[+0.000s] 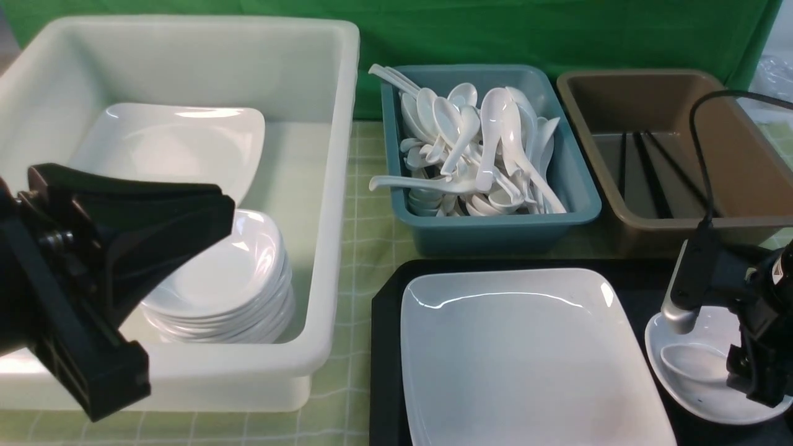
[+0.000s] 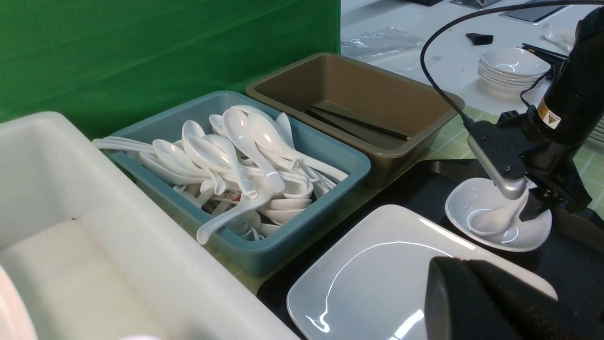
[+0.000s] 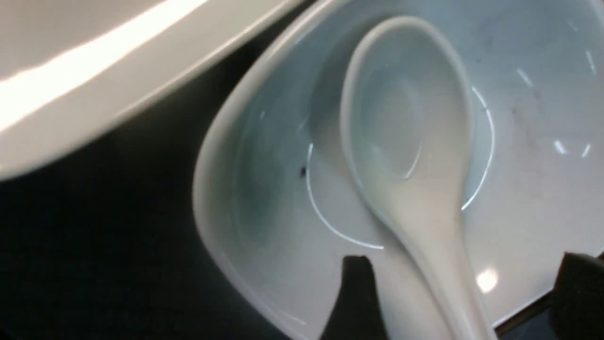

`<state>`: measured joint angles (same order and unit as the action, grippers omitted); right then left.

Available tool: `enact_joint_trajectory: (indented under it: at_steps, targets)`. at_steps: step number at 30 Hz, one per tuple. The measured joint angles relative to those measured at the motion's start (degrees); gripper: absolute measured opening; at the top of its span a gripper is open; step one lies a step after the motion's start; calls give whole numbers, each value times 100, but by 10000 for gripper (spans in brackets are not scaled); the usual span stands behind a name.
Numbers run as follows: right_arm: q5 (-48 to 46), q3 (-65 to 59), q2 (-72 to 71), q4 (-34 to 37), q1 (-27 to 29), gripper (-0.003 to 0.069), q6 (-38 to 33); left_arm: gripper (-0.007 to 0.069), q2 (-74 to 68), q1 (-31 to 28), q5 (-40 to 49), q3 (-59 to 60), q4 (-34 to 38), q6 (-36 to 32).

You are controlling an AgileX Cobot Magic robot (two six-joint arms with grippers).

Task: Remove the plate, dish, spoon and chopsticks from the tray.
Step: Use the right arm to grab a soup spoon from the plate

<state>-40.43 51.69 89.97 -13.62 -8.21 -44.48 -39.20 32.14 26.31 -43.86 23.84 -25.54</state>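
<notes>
1. The tray [image 1: 385,347] is black and matt, with a fine grain and a raised rim. It lies at the near right on a green checked cloth [image 1: 362,235].
2. One plate [image 1: 526,359], glossy white, shallow and square with rounded corners, fills the tray's left and middle.
3. One dish [image 1: 706,401], a small glossy rounded square, sits on the tray's right end, apart from the plate.
4. One spoon [image 1: 691,359] lies inside the dish, its oval bowl up.
5. The right gripper [image 3: 465,300] is spread wide. A black fingertip stands on each side of the spoon's thick handle, and neither clamps it.
6. The left gripper [image 1: 217,214] hangs at the near left by the white tub [image 1: 334,186], closed and empty.
7. There are three smooth plastic tubs:
   - The white tub holds one leaning plate [image 1: 167,142] and a stack of dishes [image 1: 229,291].
   - The teal tub [image 1: 495,232] holds a heap of spoons [image 1: 471,142].
   - The brown tub [image 1: 650,234] holds the thin black chopsticks [image 1: 644,179].
8. The front and right wrist views show the dish's dark speck [image 3: 302,172].
9. Only the left wrist view shows stacked bowls [image 2: 514,66] on a far table.
</notes>
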Motion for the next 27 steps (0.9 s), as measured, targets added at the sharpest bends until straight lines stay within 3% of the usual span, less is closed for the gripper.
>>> enact_joint_trajectory:
  at_steps: [10, 17, 21, 27]
  targets:
    - [99, 0, 592, -133, 0, 528, -155, 21, 0, 0, 0, 0, 0, -6]
    - [200, 0, 681, -145, 0, 393, -155, 21, 0, 0, 0, 0, -10, -6]
    - [168, 0, 681, -146, 0, 244, -157, 21, 0, 0, 6, 0, -17, -6]
    - [-373, 146, 652, -141, 0, 245, -143, 21, 0, 0, 19, 0, -17, -6]
